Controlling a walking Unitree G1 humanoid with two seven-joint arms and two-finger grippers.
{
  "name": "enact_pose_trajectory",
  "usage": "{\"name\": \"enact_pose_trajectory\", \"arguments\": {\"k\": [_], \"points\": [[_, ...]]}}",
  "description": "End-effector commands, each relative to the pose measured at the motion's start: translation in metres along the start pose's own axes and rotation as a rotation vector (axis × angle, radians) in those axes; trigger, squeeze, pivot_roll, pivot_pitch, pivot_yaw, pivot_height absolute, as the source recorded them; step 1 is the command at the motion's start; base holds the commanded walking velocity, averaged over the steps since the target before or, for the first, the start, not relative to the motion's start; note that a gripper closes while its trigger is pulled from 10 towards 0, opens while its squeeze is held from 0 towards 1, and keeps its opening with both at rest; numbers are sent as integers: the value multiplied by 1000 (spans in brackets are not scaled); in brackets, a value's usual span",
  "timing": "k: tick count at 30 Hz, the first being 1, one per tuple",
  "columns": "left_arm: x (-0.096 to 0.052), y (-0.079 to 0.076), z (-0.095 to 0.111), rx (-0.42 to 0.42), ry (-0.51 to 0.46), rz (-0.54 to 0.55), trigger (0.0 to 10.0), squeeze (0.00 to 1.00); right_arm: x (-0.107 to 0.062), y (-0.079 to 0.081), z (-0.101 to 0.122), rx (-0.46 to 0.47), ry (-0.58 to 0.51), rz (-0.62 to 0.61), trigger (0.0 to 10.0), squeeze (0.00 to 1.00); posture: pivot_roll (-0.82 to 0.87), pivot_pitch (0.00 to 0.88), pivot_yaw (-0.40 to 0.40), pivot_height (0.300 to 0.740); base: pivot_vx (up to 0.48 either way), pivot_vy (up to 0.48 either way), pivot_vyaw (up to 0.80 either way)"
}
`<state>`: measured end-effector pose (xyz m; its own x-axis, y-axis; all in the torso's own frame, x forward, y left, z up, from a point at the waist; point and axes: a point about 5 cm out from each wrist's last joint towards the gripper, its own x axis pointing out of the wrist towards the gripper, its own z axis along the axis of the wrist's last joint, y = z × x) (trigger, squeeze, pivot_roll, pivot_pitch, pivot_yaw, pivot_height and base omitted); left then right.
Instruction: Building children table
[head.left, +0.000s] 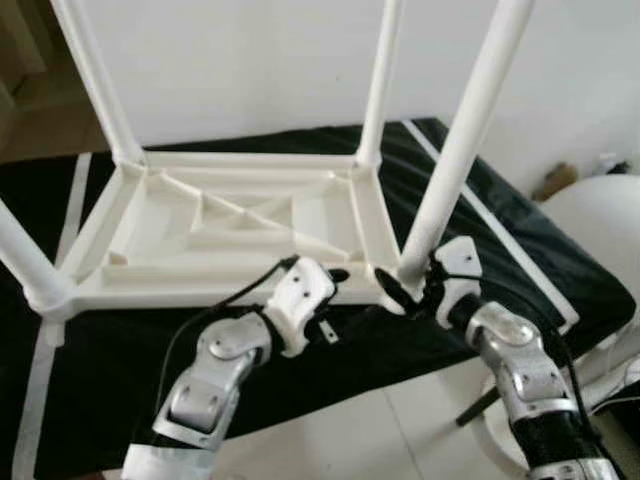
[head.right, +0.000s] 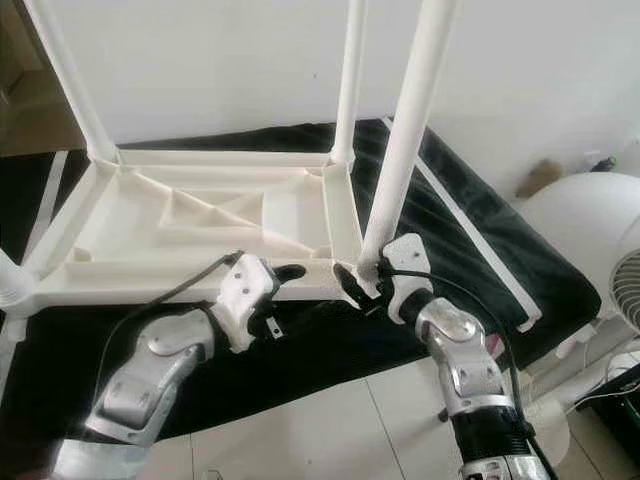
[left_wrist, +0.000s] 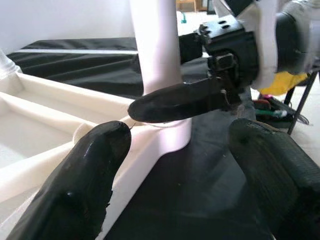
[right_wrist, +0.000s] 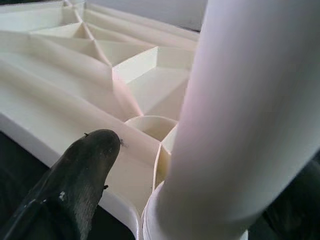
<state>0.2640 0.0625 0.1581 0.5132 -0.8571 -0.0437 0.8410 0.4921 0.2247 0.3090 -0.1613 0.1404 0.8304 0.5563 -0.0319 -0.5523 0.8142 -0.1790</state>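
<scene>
- Left eye view shows a white children's table (head.left: 230, 225) lying upside down on a black cloth (head.left: 300, 345) that covers a raised surface, its ribbed underside facing up.
- Four white legs stand up from its corners: the far left leg (head.left: 95, 75), the far right leg (head.left: 380, 80), the near left leg (head.left: 25, 260) and the near right leg (head.left: 465, 130).
- The right gripper (head.left: 415, 290) is at the base of the near right leg, where the leg meets the table's corner socket.
- In the right wrist view the leg (right_wrist: 250, 115) sits between that gripper's fingers (right_wrist: 80, 170), the left one standing clear of it, so the jaws are open around the leg.
- The left gripper (head.left: 350, 275) reaches along the table's near edge, just left of that same corner.
- In the left wrist view its two fingers (left_wrist: 85, 175) are spread well apart; one lies against the table's rim, the other hangs over the black cloth, and nothing is held between them.
- White stripes run across the cloth on the left and right.
- A round white object (head.left: 600, 215) stands to the right of the cloth, beside pale floor tiles (head.left: 380, 440) at the near side.
</scene>
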Motion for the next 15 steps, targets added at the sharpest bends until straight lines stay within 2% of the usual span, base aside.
{"name": "enact_pose_trajectory", "arguments": {"k": [1, 8, 10, 11, 12, 13, 15], "points": [[1, -9, 2, -6, -9, -86, 10000, 0, 1, -1, -2, -9, 8, 19, 10000, 0, -29, 0, -21, 740, 0, 0, 0], [1, -10, 5, -35, -6, -103, 10000, 0, 12, -4, -6, -54, 43, 84, 10000, 0, -22, 6, -27, 740, 0, 0, 0], [0, -9, 5, -32, -5, -95, 10000, 0, 13, -6, -6, -65, 46, 90, 9725, 0, -19, 10, -29, 740, 0, 0, 0], [0, -9, 5, -32, -5, -92, 10000, 0, 13, -7, -6, -64, 44, 89, 1412, 0, -18, 13, -29, 740, 0, 0, 0], [0, -9, 5, -32, -5, -92, 10000, 0, 13, -7, -6, -64, 44, 89, 1412, 0, -18, 13, -29, 740, 0, 0, 0], [0, -8, 5, -32, -5, -90, 10000, 0, 14, -8, -7, -62, 42, 88, 0, 0, -17, 13, -30, 740, 0, 0, 0], [0, -8, 5, -32, -5, -88, 10000, 0, 13, -9, -7, -68, 42, 86, 0, 0, -15, 15, -31, 740, 0, 0, 0]]}}
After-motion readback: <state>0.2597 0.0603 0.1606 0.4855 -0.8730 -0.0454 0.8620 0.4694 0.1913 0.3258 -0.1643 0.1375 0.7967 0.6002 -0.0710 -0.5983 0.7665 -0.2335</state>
